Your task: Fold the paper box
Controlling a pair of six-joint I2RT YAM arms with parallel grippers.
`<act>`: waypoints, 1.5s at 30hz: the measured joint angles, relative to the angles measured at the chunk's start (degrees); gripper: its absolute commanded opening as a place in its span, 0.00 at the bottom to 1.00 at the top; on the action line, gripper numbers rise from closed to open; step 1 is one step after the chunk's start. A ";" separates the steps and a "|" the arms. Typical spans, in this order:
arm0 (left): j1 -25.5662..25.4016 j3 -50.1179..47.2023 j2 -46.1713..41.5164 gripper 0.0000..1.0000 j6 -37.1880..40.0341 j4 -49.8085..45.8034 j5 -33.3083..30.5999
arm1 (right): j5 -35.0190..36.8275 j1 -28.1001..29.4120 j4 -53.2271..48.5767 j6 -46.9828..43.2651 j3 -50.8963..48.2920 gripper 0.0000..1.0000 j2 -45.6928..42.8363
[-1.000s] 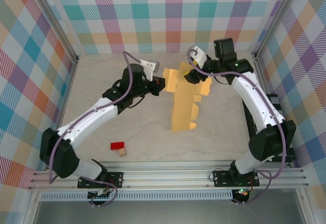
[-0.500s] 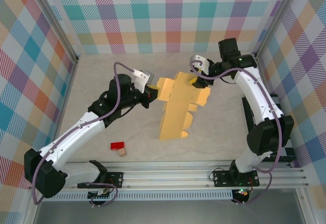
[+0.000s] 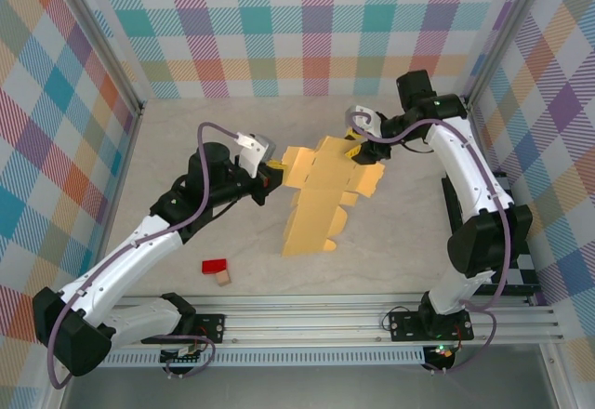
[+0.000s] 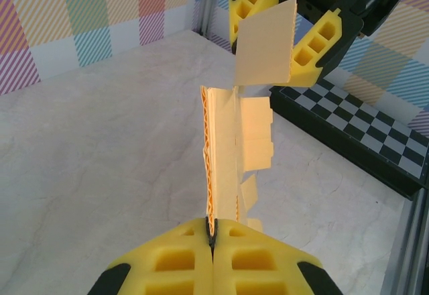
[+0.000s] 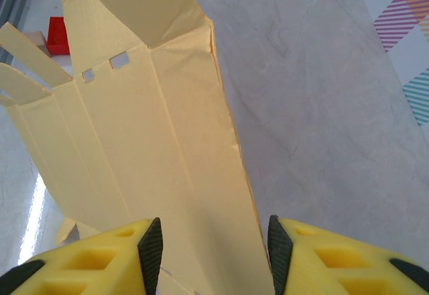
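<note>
Off to the near side of the left claw (image 3: 268,175), well apart from it, the red block (image 3: 214,266) and the tan cube (image 3: 222,279) lie just beside each other on the surface (image 3: 186,121). We see the left claw clenched on one edge of the paper box (image 3: 316,200). The box is a die-cut sheet with most of its flaps still spread, and it runs from those pads rightward to the right claw (image 3: 358,149).

Since a second ago the left arm has drawn back toward its own base. The sheet has travelled with it, swinging leftward and nearer.

At the sheet's right end the right claw stands released, its jaws apart on either side of a flap that is bent out of the sheet's plane. The jaws have narrowed over that second, yet we see no firm pinch on the card.

We judge that the sheet is now steadied between the two claws so that this flap can be bent along its crease. No panel is locked into another yet, so the folding looks to be at an early stage.
</note>
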 measured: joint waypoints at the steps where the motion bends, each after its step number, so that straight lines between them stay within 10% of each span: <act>1: 0.00 0.00 -0.04 0.00 0.15 -0.11 -0.07 | 0.00 -0.11 -0.15 -0.04 -0.02 0.44 0.00; 16: 0.00 -0.24 -0.48 0.02 1.14 -0.31 -4.98 | 0.17 -1.60 0.48 -1.55 -4.72 0.00 -0.85; 20: -0.20 0.37 -0.13 0.49 -1.90 -1.33 -16.33 | 0.66 -0.92 1.11 -0.35 -5.09 0.00 -2.97; 26: 2.91 6.73 0.39 0.57 -14.32 -7.48 -31.80 | 5.92 -0.76 1.53 6.80 -1.44 0.00 -4.70; 35: 2.25 23.65 6.93 0.48 -30.60 -13.05 -22.21 | 17.29 5.73 1.11 20.04 2.69 0.00 -5.01; 45: 1.46 34.36 18.56 0.54 -10.10 -18.27 -19.85 | 9.46 5.64 -7.04 20.98 5.29 0.00 -7.52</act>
